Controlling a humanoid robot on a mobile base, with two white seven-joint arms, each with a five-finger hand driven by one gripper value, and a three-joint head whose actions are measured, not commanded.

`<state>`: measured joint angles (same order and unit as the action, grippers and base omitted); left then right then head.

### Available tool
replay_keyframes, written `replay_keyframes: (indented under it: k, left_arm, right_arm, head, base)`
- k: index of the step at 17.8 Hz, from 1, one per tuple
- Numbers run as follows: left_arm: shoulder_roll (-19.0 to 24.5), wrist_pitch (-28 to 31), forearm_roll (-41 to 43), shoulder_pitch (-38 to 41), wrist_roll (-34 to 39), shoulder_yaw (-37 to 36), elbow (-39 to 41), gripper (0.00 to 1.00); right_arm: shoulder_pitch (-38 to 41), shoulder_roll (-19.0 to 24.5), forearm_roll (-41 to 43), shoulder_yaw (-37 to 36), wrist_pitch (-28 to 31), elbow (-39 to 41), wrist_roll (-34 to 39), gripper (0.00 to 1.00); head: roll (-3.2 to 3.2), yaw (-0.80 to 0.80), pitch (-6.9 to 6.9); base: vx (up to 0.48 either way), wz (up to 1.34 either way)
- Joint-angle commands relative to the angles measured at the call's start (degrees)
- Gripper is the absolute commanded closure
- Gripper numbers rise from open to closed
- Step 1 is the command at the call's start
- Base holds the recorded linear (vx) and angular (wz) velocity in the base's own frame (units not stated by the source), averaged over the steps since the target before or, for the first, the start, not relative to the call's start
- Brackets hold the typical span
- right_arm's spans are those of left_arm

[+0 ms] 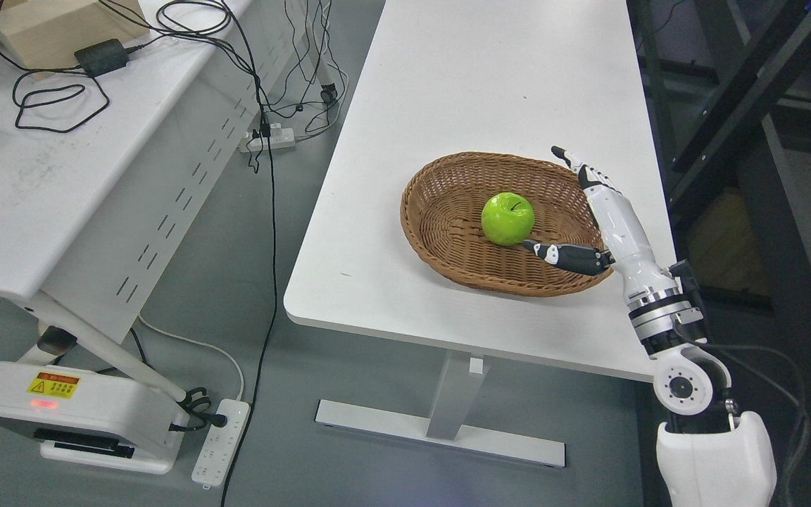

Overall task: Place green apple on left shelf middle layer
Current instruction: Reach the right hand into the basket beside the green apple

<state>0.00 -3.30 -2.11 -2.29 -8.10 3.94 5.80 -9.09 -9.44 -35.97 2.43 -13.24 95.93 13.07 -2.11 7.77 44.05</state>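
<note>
A green apple (507,218) lies in the middle of a brown wicker basket (441,232) on a white table (476,84). My right hand (574,204) reaches in from the lower right over the basket's right rim. Its fingers (581,169) point away and are spread, while the thumb (553,253) stretches left and nearly touches the apple's lower right side. The hand is open and holds nothing. My left arm is out of sight.
A dark metal shelf frame (743,105) stands at the right edge. A second white table (39,176) on the left carries cables and a wooden box (60,28). Power strips (219,440) and cords lie on the grey floor between the tables.
</note>
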Motion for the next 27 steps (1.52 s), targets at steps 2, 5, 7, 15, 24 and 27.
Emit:
replay_keyframes:
  k: [2, 5, 7, 15, 24, 27]
  left_arm:
    - [1.0, 0.0, 0.0, 0.0, 0.0, 0.0, 0.0, 0.0]
    - [1.0, 0.0, 0.0, 0.0, 0.0, -0.2, 0.0, 0.0]
    - [1.0, 0.0, 0.0, 0.0, 0.0, 0.0, 0.0, 0.0]
    - [1.0, 0.0, 0.0, 0.0, 0.0, 0.0, 0.0, 0.0]
    - [1.0, 0.0, 0.0, 0.0, 0.0, 0.0, 0.0, 0.0]
    - [1.0, 0.0, 0.0, 0.0, 0.0, 0.0, 0.0, 0.0]
  right_arm:
    - [-4.4, -0.3, -4.5, 6.3, 0.1, -7.7, 1.4, 0.0]
    - [-6.6, -0.1, -6.5, 7.6, 0.1, -11.7, 2.0, 0.0]
    - [-7.7, -0.1, -6.6, 7.7, 0.1, -14.1, 2.1, 0.0]
    - [-9.9, -0.5, -11.4, 10.0, 0.1, -22.3, 2.1, 0.0]
    - [-10.2, -0.1, -14.0, 10.1, 0.1, -24.2, 2.1, 0.0]
    - [-11.4, 0.0, -14.4, 10.0, 0.1, -25.4, 2.1, 0.0]
  head:
    - [0.0, 0.0, 0.0]
    - [0.0, 0.0, 0.0]
    - [0.0, 0.0, 0.0]
    - [0.0, 0.0, 0.0]
    - [0.0, 0.0, 0.0]
    - [0.0, 0.0, 0.0]
  base:
    - [0.112, 0.05]
    - [0.078, 0.03]
    - [0.044, 0.01]
    - [0.006, 0.0]
    - [0.0, 0.0]
    - [0.0, 0.0]
